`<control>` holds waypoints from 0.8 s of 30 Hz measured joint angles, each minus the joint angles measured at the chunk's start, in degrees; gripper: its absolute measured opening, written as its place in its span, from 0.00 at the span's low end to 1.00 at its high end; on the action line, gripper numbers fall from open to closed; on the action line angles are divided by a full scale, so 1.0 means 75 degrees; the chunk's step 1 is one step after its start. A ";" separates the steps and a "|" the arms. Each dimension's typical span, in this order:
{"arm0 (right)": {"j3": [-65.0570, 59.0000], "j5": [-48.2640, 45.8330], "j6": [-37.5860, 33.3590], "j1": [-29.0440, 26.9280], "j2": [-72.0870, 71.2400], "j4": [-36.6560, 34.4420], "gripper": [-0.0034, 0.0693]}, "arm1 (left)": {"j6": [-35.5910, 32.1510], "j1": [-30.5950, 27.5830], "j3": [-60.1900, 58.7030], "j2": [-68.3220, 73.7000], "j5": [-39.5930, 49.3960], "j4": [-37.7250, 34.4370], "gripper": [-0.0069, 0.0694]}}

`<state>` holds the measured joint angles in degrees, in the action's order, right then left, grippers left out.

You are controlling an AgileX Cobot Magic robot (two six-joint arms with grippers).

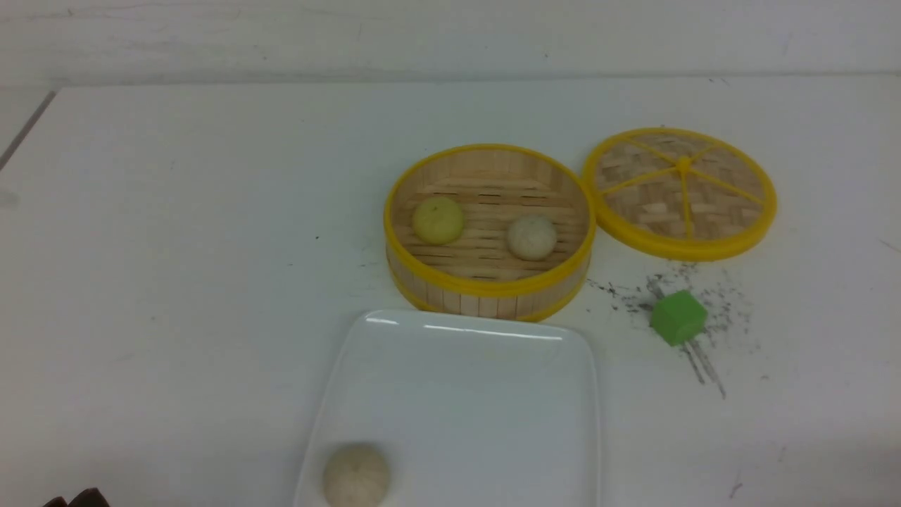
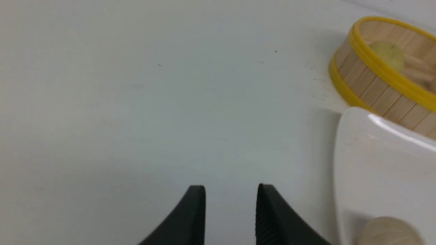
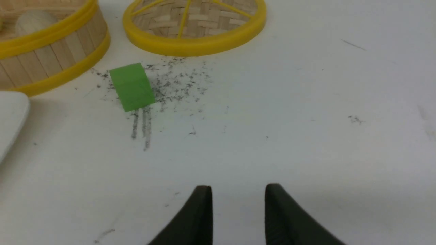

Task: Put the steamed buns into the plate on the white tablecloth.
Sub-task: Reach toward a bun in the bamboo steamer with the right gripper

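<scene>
We are looking across the white tablecloth (image 1: 176, 246), which is covering the whole surface and lying flat. The plate (image 1: 493, 394) is resting on it at the near middle. Its far short edge is running left to right just in front of the steamer basket (image 1: 486, 287). Its sides are reaching back toward us, so its long axis is seeming to point from the basket to the robot. The near end is leaving the frame, so we are not judging that firmly.

The basket is standing upright and open. Its lid (image 1: 681, 193) is lying to its right, with its rim touching or almost touching the basket's rim.

The left gripper (image 2: 231, 189) is hanging over bare cloth beside the plate's left edge. Its fingers are parted by a moderate gap and holding nothing. The right gripper (image 3: 238, 189) is hanging over the cloth on the right side, likewise parted and empty.

The beige bun (image 1: 355, 475) is sitting dome up on the plate, in its near left corner. The yellow-green bun (image 1: 438, 220) is lying in the left half of the basket and the off-white bun (image 1: 531, 236) in the right half, apart from each other. All three are round, so none is showing a long axis.

The green cube (image 1: 678, 317) is sitting on the cloth in front of the lid, among dark speckles (image 1: 718, 303).
</scene>
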<state>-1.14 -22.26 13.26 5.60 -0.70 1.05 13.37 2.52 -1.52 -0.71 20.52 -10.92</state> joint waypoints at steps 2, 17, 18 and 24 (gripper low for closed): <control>-0.0029 0.0171 0.0478 0.0000 0.0000 -0.0725 0.38 | 0.0609 0.0000 -0.0009 0.0000 -0.0066 -0.0841 0.41; -0.0030 0.0965 0.1811 0.0000 0.0000 -0.3877 0.38 | 0.1953 0.0000 0.0057 0.0000 -0.0983 -0.3252 0.34; 0.0089 0.1063 0.1622 0.0000 0.0000 -0.3964 0.38 | 0.1921 0.0000 0.0328 0.0000 -0.0809 -0.3252 0.29; 0.1643 0.1493 0.0083 0.0000 0.0387 -0.3705 0.31 | 0.1168 0.0000 0.2402 0.0566 0.0227 -0.2646 0.11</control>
<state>11.19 -11.07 13.88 5.60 2.20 -26.74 22.13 2.52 16.50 3.54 22.23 -30.76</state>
